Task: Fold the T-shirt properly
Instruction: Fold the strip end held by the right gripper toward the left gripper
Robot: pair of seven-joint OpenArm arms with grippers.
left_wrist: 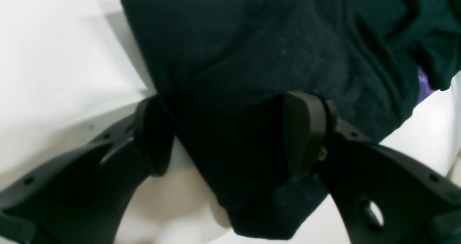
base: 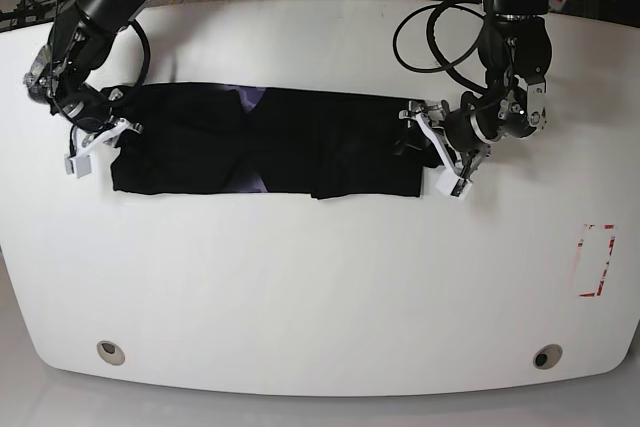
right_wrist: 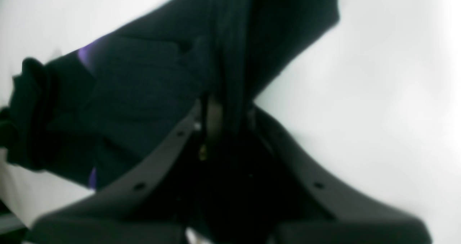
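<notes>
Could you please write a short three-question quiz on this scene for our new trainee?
1. True or false: the T-shirt lies as a long band across the white table.
2. Which gripper has cloth between its fingers: A) only the left gripper, B) only the right gripper, C) both?
3. Fill in: the patch showing on the shirt is ____.

Key: 1 true. 2 C; each wrist view shows black cloth between the fingers, one gripper at each end of the band. 3 purple.
</notes>
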